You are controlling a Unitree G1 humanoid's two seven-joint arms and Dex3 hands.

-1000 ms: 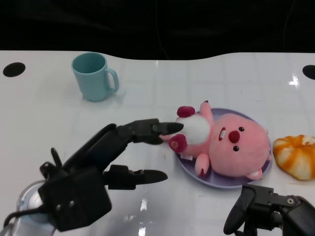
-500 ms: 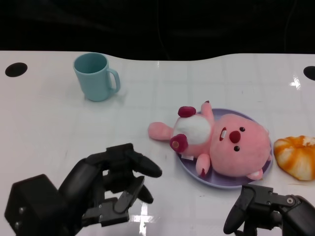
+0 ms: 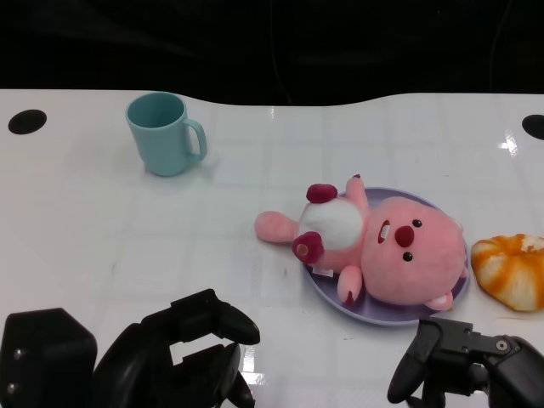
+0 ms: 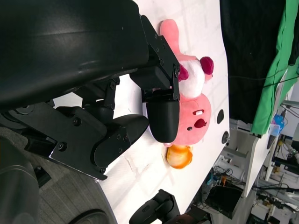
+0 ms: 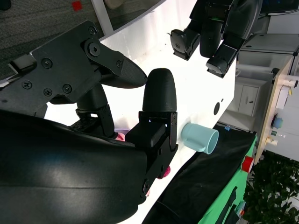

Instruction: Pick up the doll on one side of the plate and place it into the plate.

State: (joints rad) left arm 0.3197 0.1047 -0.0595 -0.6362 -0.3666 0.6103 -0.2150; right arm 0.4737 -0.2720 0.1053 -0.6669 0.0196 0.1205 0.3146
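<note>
We see the doll lying in the plate, a bun just right, a mug far behind-left.

Pink plush doll with white belly, dark red nose and dark red paw pads, lying on its back; head and torso rest in the plate, its tail reaching past the rim onto the white table. Plate: shallow, round, lavender; flat on the table, largely covered by the doll.
</note>
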